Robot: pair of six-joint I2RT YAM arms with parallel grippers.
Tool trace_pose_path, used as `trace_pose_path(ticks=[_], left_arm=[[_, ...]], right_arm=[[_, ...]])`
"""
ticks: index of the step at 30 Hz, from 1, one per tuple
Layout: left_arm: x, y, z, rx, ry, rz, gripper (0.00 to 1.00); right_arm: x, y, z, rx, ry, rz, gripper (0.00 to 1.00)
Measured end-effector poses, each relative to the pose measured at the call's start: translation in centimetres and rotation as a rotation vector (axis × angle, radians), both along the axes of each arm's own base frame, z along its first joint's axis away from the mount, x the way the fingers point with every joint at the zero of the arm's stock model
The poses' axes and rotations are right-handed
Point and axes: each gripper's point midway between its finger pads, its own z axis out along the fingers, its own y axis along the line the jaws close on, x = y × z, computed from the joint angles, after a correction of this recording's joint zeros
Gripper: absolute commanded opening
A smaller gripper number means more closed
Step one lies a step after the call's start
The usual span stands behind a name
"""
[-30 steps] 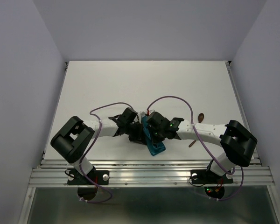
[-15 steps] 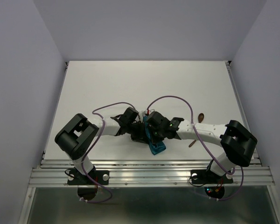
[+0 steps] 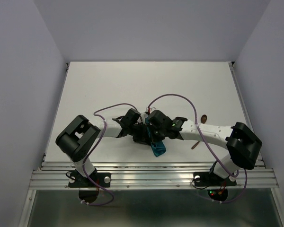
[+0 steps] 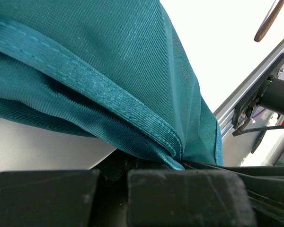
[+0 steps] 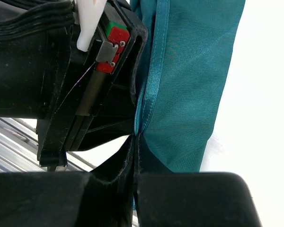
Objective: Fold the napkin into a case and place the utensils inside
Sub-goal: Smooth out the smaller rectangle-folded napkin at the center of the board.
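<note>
Gripping the napkin (image 4: 109, 56) mid-frame, left gripper (image 4: 178, 163) and right gripper (image 5: 135, 142) both clamped on its hem, I should pull evenly.

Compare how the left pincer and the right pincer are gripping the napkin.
The left pincer reaches in from the left, the right pincer from the right. At the left pincer the hem of the napkin runs slantwise into the jaws; at the right pincer it rises nearly straight from them. Both are shut on the napkin, close beside each other.
</note>
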Motion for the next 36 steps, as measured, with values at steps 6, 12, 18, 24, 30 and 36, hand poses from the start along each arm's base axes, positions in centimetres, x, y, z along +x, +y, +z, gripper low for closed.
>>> trace_pose_path(ticks=[6, 12, 18, 24, 30, 36], left_arm=[[-0.1, 0.3, 0.2, 0.007, -0.007, 0.01, 0.0], [-0.2, 0.6, 1.2, -0.003, -0.025, 0.019, 0.0], [-0.3, 0.6, 1.9, -0.012, -0.026, 0.025, 0.0], [-0.8, 1.1, 3.1, -0.015, -0.029, 0.029, 0.0], [-1.2, 2.6, 4.6, 0.003, -0.044, 0.04, 0.0], [2.0, 7.1, 5.4, 0.048, -0.062, 0.191, 0.0]], right_arm=[[-0.3, 0.0, -1.0, -0.002, 0.017, 0.004, 0.01], [-1.0, -0.5, -2.8, -0.027, 0.051, 0.009, 0.01], [-1.1, -0.6, -3.4, -0.029, 0.058, 0.004, 0.21], [-0.9, -0.4, -3.2, -0.016, 0.051, 0.004, 0.38], [-0.8, -0.2, -2.2, 0.007, 0.034, 0.004, 0.39], [-0.5, -0.1, -1.7, 0.013, 0.015, 0.003, 0.55]])
